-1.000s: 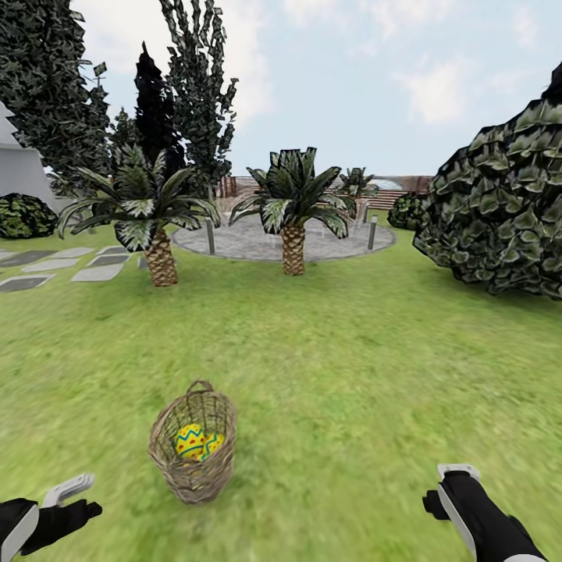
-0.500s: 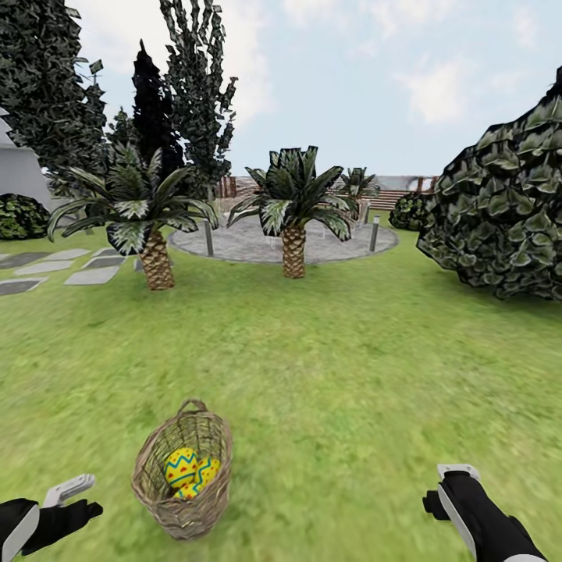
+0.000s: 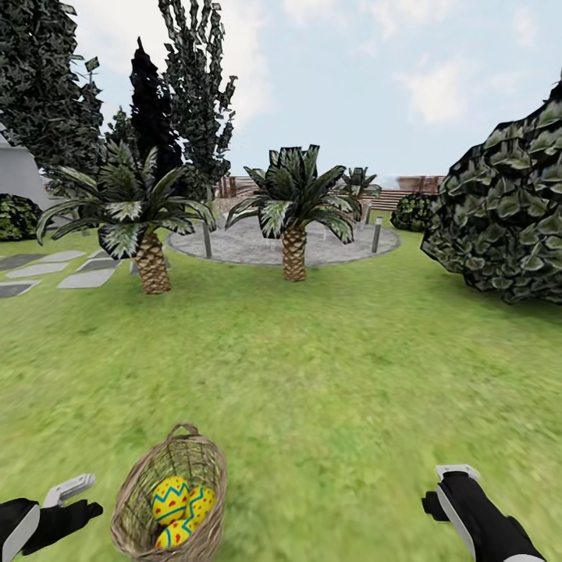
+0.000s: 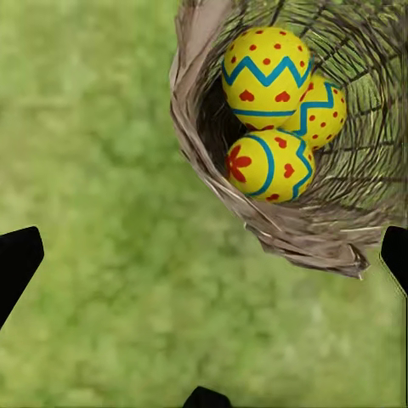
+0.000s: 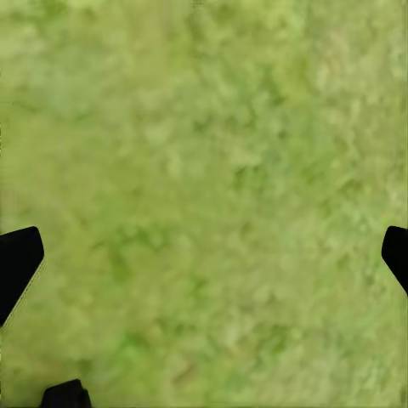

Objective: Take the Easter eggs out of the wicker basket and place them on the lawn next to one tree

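The basket (image 3: 170, 499) sat on the lawn (image 3: 336, 375) low in the head view, just beside the left end effector (image 3: 72, 499) and well apart from the right end effector (image 3: 446, 490). All three eggs (image 4: 270, 110) lay inside it, packed touching one another against the woven wall, one on top of the other two. The basket leaned a little, its mouth turned toward the robot.

In the left wrist view the fingertips (image 4: 17, 259) showed only at the opposite edges of the picture, so that end effector was spread wide and held nothing. The right fingertips (image 5: 19, 259) stood the same way over bare grass, spread and empty.

The step in hand looked like the first pick. It would go best by bringing the left end effector over the basket mouth, centring on the top egg, and coming down along the opening without catching the rim or the loop handle (image 3: 183, 428). A light basket may tip or slide if its wall is pushed, and a round egg may squirt out of an off-centre pinch.

The lawn was flat and mottled green, open on every side. Two palms (image 3: 293, 211) stood ahead before a round paved patch (image 3: 257, 243), stepping stones (image 3: 47, 273) lay at the left, and a big leafy bush (image 3: 499, 211) stood at the right.
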